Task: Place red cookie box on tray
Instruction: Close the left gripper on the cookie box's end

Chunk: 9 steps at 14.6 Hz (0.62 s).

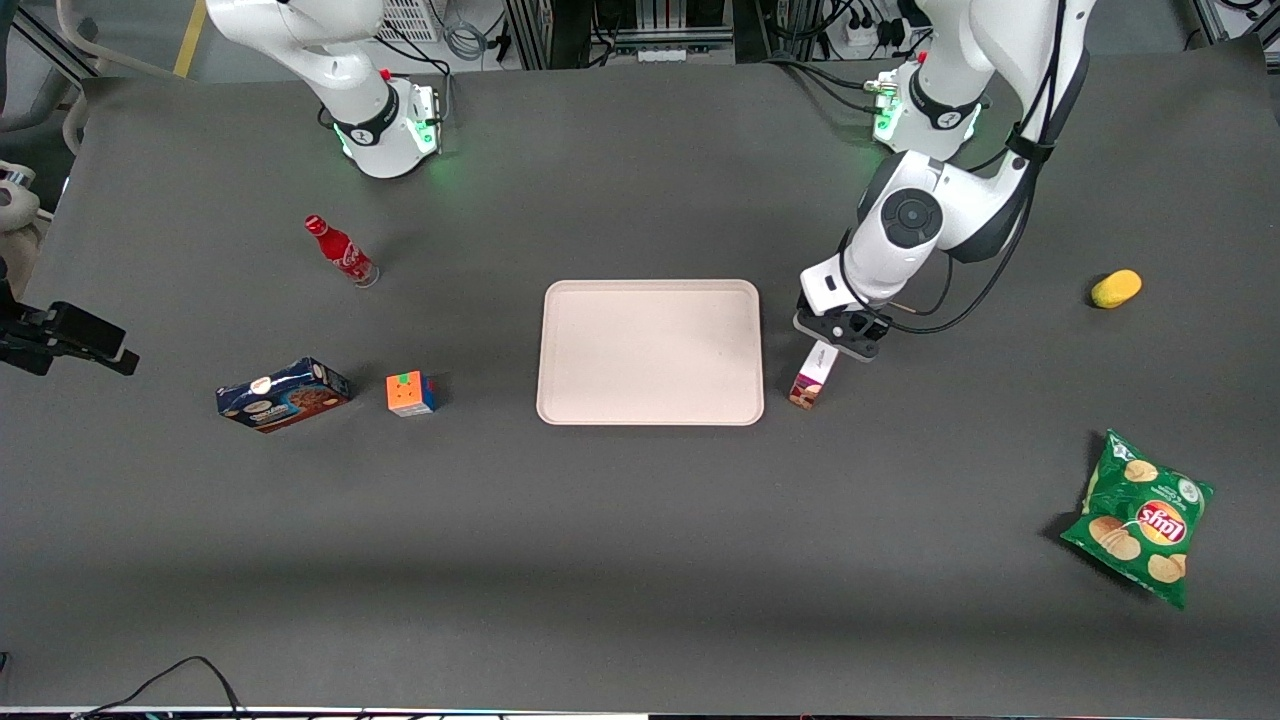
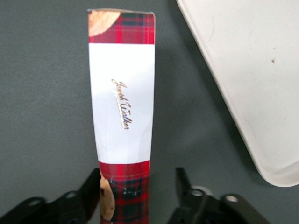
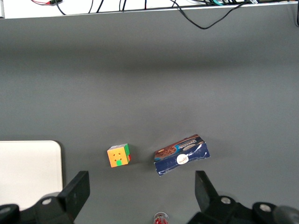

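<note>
The gripper (image 1: 838, 340) hides the upper end of the red cookie box (image 1: 813, 377), which stands on the table just beside the tray (image 1: 650, 352), toward the working arm's end. In the wrist view 1 finger (image 2: 187, 186) stands clear of the carton (image 2: 123, 116), so the fingers look partly open, not clamping. 1 tray, nothing in it.

Bare tray (image 1: 650, 350) beside gripper (image 1: 838, 335)
</note>
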{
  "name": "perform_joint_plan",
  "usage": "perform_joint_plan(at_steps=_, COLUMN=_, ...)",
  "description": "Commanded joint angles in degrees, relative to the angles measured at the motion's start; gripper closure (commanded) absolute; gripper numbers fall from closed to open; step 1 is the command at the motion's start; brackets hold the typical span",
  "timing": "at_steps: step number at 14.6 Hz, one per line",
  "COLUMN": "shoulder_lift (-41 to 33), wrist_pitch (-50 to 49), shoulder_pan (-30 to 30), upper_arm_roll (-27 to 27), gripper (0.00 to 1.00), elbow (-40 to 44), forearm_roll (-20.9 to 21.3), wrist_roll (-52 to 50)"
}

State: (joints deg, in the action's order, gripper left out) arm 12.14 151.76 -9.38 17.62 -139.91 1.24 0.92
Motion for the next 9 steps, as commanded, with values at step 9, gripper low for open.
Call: perform_joint_plan(at_steps=9, shoulder_lift=-3.1, wrist_pitch=-2.9, shoulder_pan=-0.4, upper_arm_roll=-3.8, gripper=1.0, elbow=3.1, forearm_roll=1.3, wrist_roll=-0.6)
